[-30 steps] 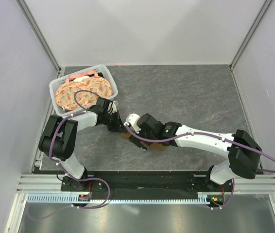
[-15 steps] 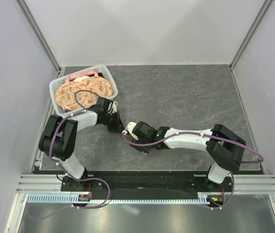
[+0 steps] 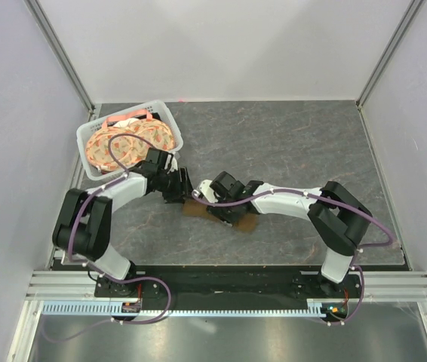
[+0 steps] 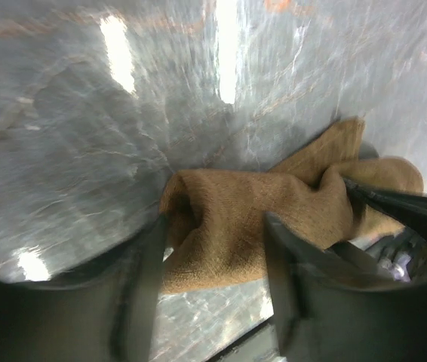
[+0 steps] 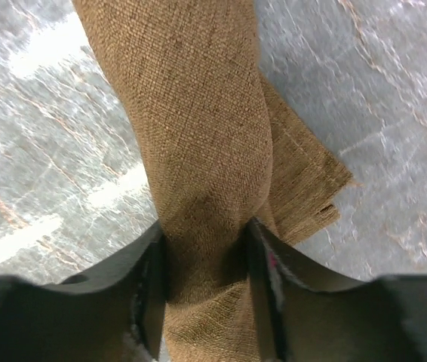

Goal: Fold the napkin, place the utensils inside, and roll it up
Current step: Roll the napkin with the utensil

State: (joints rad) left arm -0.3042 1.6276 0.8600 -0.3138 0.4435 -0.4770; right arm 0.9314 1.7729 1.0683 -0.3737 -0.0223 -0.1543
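Since a sec ago: R arm's elbow tucked in nearer its base, L arm's elbow swung out to the left, more of the brown roll uncovered, L jaws parted from pinched tight, R jaws drawn in from wide. Top view: dark stone table (image 3: 304, 151), white basket (image 3: 115, 115) at the far-left corner w/ round orange-patterned plates (image 3: 134, 139) overlapping inside, well apart from the work. Mid-table toward the near left, napkin (image 3: 198, 213) rolled into a long brown bundle, lying at a slant, both wrists crowded over it and hiding its middle. L gripper (image 3: 182, 196) at the roll's left end, R gripper (image 3: 225, 211) just beside it, further along. Left wrist view: fingers (image 4: 142, 294) spread apart, astride the roll's blunt end, cloth running behind the right-hand one and on toward the R gripper's dark hardware at the frame edge; jaws plainly open over the cloth. Loose flap poking out behind the roll. Right wrist view: pads (image 5: 153, 294) pressed in on both sides of the roll, cloth pinched to a waist between them, i.e. clamped on the napkin. Flat frayed corner sticking out to the right from under the roll, on bare stone.
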